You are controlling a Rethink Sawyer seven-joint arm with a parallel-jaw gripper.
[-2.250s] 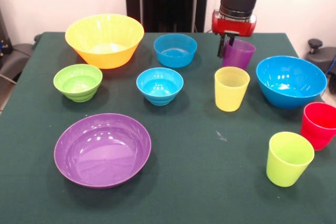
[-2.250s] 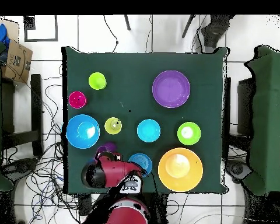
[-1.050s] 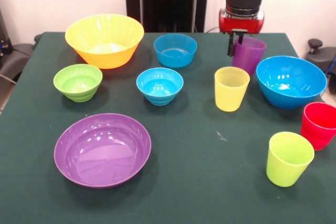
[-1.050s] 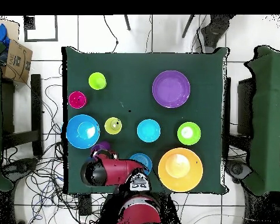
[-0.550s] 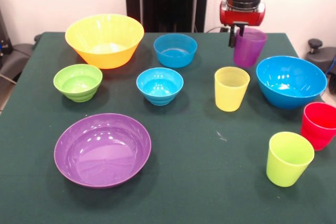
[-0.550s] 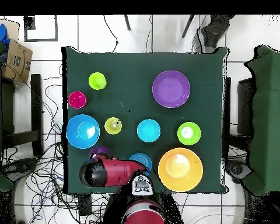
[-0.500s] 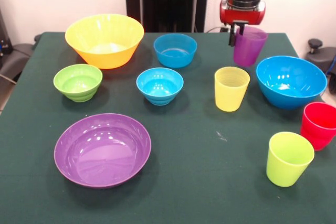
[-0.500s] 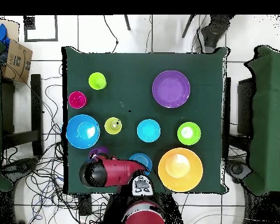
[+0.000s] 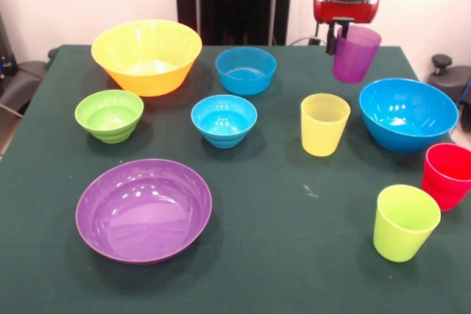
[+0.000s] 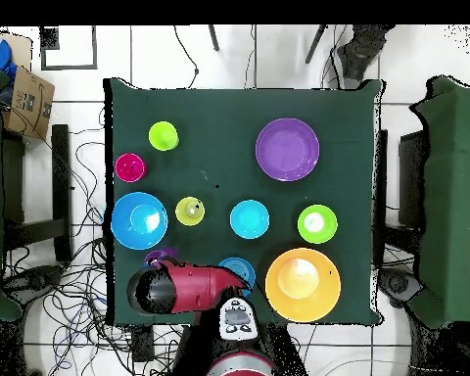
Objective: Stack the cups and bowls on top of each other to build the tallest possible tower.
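My gripper [image 9: 340,40] is shut on the left rim of the purple cup [image 9: 355,55] and holds it in the air, tilted slightly, above the table's far right. In the overhead view only a sliver of the purple cup [image 10: 161,258] shows beside the arm [image 10: 185,287]. Below it stand the yellow cup [image 9: 324,124] and the large blue bowl [image 9: 408,114]. The red cup [image 9: 447,176] and the lime green cup [image 9: 405,222] stand at the near right. Every piece on the table stands singly, none nested.
The yellow-orange bowl [image 9: 146,55], green bowl [image 9: 109,115] and wide purple bowl [image 9: 143,209] fill the left side. Two small blue bowls [image 9: 246,70] [image 9: 224,120] sit mid-table. Cables and a cardboard box [image 10: 25,101] lie on the floor beside the table.
The gripper has lifted the purple cup off the table and carried it up and slightly right in the front view. Nothing else has moved.
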